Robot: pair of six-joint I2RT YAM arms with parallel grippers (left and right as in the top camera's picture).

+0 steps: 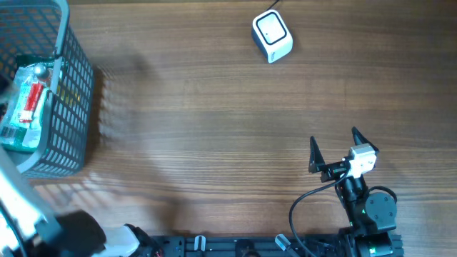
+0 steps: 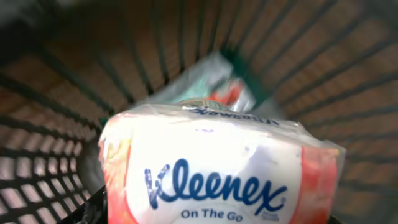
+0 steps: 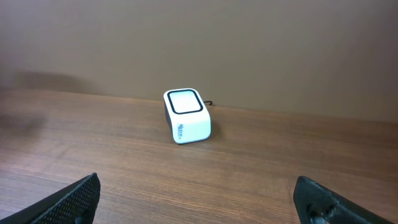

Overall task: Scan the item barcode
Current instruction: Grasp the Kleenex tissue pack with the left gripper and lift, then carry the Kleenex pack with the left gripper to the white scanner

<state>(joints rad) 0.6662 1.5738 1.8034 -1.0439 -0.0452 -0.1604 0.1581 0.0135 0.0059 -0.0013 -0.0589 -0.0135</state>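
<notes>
Table; basket far left; left arm angles from near-left into it; right arm near right, pointing far; Kleenex pack inside basket; scanner far centre-right; right gripper spread wide, empty; left gripper: half-closed on the Kleenex pack.

Worktop: one wood-grain surface in mid brown, its streaks running lengthwise from left edge to right edge, with a matte finish and an even tone across the whole span. Wall: plain, unpatterned grey-brown, meeting the worktop's far edge in a straight line, with no window or fitting showing on the stretch in view. Lighting: soft and diffuse, giving only faint blurred shadows, one a dim patch on the worktop toward its left edge and one a darker smudge low on the wall at the left.
</notes>
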